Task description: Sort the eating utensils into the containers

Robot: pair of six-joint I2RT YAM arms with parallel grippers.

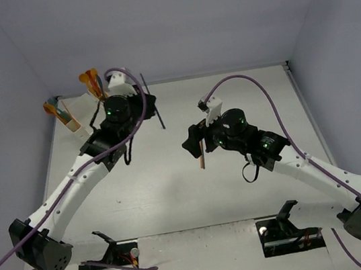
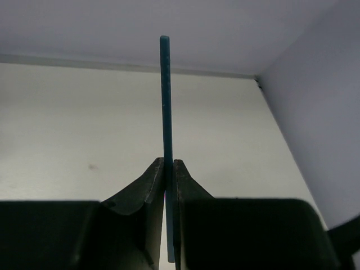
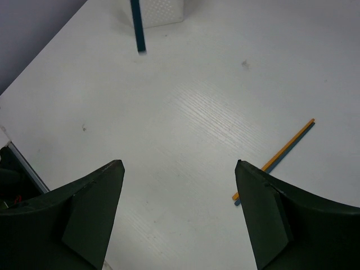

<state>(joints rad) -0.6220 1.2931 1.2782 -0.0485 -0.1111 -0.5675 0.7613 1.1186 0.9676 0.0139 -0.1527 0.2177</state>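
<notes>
The left gripper (image 2: 169, 169) has its jaws pinched shut on a dark teal utensil (image 2: 165, 95), clamped near the middle with an end jutting out on either side, probably so it can go end-first into the containers (image 1: 77, 115) at the far left corner of the bench (image 1: 176, 197), just beside that arm. One bin holds orange and teal pieces (image 1: 56, 109); another shows orange ones (image 1: 90, 79) standing up. The right gripper (image 3: 177, 166) hovers mid-bench, jaws spread wide and empty, near an orange and teal pair (image 3: 281, 152) lying side by side, seemingly the next pick
</notes>
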